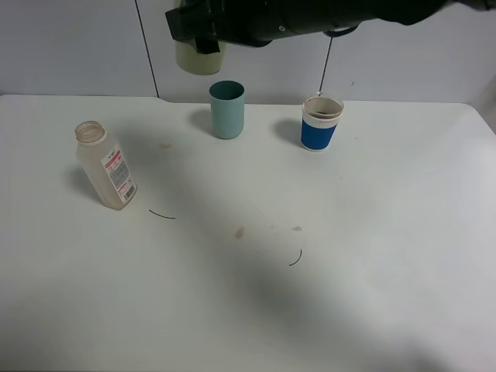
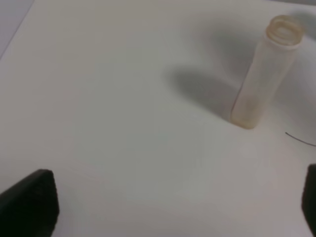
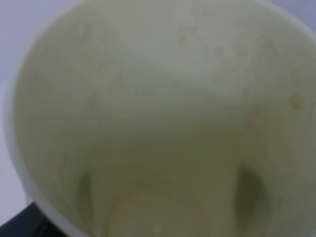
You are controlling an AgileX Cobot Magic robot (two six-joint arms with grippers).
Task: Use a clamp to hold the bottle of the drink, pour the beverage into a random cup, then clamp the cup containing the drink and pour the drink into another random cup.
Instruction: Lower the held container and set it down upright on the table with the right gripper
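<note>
The bottle (image 1: 107, 167) stands uncapped at the table's left and looks nearly empty, with only a brownish tint; the left wrist view has it too (image 2: 264, 74). My left gripper (image 2: 170, 202) is open, well short of the bottle, with nothing between its fingers. My right gripper (image 1: 205, 39) reaches across the top and is shut on the pale yellow-green cup (image 1: 198, 58), held high and nearer the camera than the teal cup. That cup's inside (image 3: 163, 113) fills the right wrist view and shows droplets but no dark beverage. The blue-and-white cup (image 1: 321, 122) stands at the back right, with a brownish ring inside its rim.
A teal straight-sided cup (image 1: 227, 108) stands at the back centre. Small brown stains (image 1: 239, 232) and two thin black curved marks (image 1: 163, 215) lie on the white table (image 1: 372, 271). A pale wall runs behind the table.
</note>
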